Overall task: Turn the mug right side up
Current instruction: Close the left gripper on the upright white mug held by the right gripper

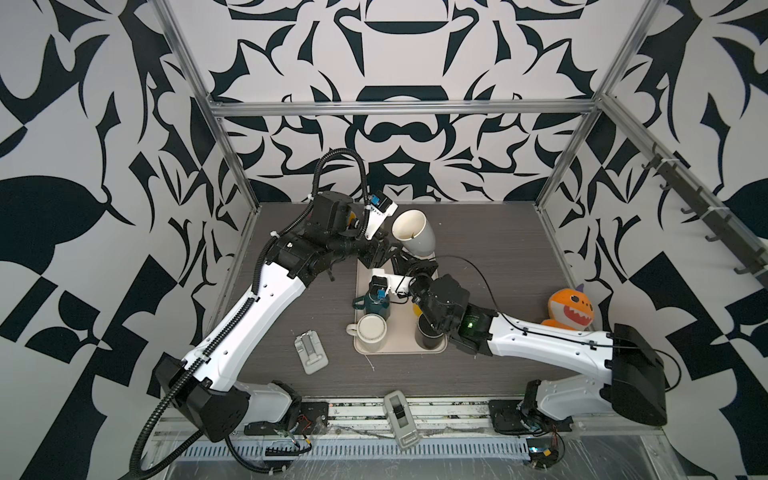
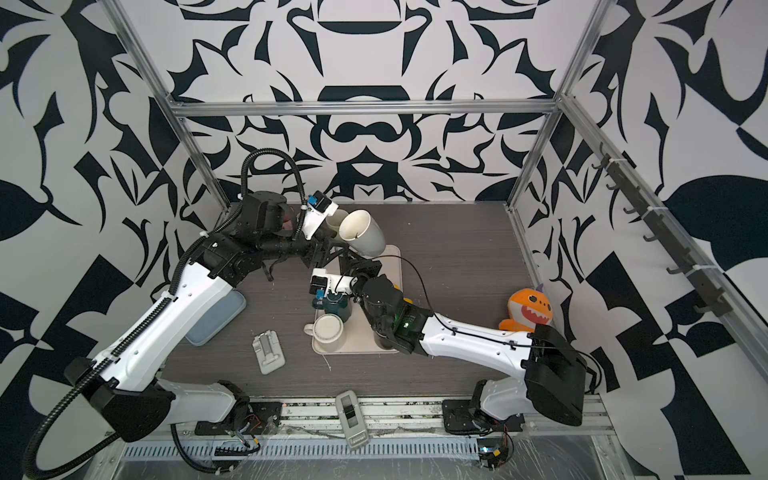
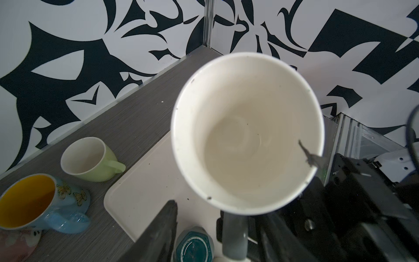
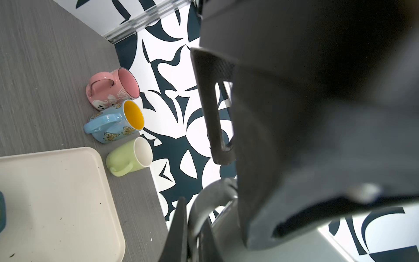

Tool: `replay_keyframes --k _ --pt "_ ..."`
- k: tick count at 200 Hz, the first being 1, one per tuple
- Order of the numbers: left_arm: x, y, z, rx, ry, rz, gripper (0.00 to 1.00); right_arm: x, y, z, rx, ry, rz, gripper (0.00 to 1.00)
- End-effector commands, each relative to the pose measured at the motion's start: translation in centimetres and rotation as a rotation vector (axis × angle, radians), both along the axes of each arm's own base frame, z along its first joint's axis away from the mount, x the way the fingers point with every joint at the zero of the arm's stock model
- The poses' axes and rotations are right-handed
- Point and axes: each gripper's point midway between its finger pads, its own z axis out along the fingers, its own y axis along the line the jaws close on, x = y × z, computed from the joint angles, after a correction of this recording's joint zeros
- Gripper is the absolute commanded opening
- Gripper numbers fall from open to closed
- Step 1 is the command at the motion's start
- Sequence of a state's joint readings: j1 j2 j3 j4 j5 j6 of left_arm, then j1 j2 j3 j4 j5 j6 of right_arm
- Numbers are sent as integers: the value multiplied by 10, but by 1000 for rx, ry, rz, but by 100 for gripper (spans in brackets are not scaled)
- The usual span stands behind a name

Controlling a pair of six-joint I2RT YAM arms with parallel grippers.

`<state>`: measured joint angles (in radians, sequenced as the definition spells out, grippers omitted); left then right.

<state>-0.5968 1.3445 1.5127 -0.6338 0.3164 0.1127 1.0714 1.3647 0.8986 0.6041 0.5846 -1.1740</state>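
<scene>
Mid-frame, the mug (image 1: 415, 235) hangs tilted over the tray (image 1: 399, 332), handle apparently pinched by the closed right gripper (image 1: 407, 261), left gripper (image 1: 384, 249) spread alongside. Rotating could slip that thin pinch and drop it.

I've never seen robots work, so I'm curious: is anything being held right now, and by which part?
The right gripper holds the pale mug by its grey handle, lifted in the air and tilted.
</scene>
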Motion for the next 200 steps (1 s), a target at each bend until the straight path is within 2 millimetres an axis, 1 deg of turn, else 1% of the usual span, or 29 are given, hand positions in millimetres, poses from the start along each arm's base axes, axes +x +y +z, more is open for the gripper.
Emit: replay_keyframes --k 1,53,83,114,138,200 --pt "-6 0 -10 29 43 -13 57 -6 -13 70 246 -124 -13 0" --pt "-16 -7 -3 -27 52 -70 53 -6 -11 76 282 -144 -7 0" --pt "-19 -9 -4 -33 66 -88 50 -6 -11 83 306 -159 -5 0" --pt "-20 -9 -9 -21 91 -92 49 -7 -12 90 338 -175 -2 0" --pt "-20 -8 -11 -15 95 -87 49 -6 -12 92 347 -183 -6 0" --pt "-24 -8 -12 -17 105 -94 41 -4 -12 98 371 -208 -19 0"
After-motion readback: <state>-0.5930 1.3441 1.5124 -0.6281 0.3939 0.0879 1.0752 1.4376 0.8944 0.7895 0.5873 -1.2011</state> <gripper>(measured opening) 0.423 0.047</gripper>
